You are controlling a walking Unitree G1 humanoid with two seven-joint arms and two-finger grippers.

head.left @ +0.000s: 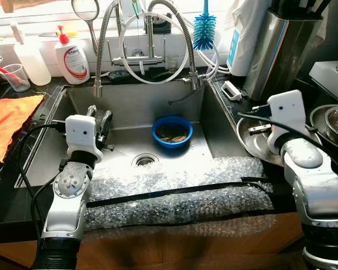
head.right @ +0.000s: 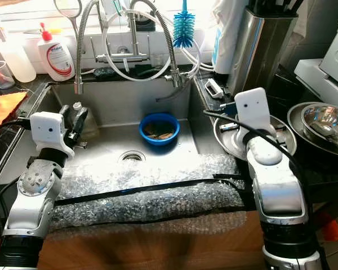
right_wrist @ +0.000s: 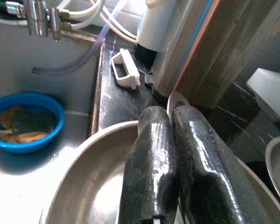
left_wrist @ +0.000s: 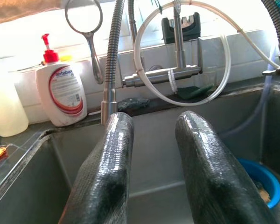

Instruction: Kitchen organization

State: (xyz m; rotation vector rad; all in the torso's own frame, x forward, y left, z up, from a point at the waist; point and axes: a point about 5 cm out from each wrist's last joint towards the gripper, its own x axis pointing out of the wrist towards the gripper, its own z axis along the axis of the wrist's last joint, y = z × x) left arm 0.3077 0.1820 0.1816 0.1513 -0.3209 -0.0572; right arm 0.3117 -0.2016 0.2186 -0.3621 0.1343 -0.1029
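Currently the right gripper [right_wrist: 170,140] is over the shallow round steel pan [right_wrist: 93,186] on the dark counter to the right of the stainless steel sink [head.left: 129,104]. Its 2 black fingers [right_wrist: 151,154] are pressed nearly together with a thin round metal edge [right_wrist: 177,99] showing at their tips; it looks pinched between them, but I cannot tell for certain what that piece is or whether it is truly gripped.

Judged step: lifting or shifting cookware at the right of the sink. Next move would call for a steady lift clear of the pan rim, toward wherever it belongs; the destination is not evident.

Left gripper [left_wrist: 154,140] hangs inside the left part of the sink, fingers spread with a clear gap, holding nothing, touching nothing.

Surroundings:
1. Small blue plastic bowl [head.left: 172,130] in the sink, far of the drain [head.left: 145,160], holding sponge-like scraps.
2. Bubble wrap sheet [head.left: 180,194] taped along the near edge of the sink.
3. White soap pump bottle with red cap [head.left: 71,55] far left on the counter behind the sink.
4. Tall steel knife block [head.left: 281,48] far right.
5. Orange cloth [head.left: 8,121] on the left counter.
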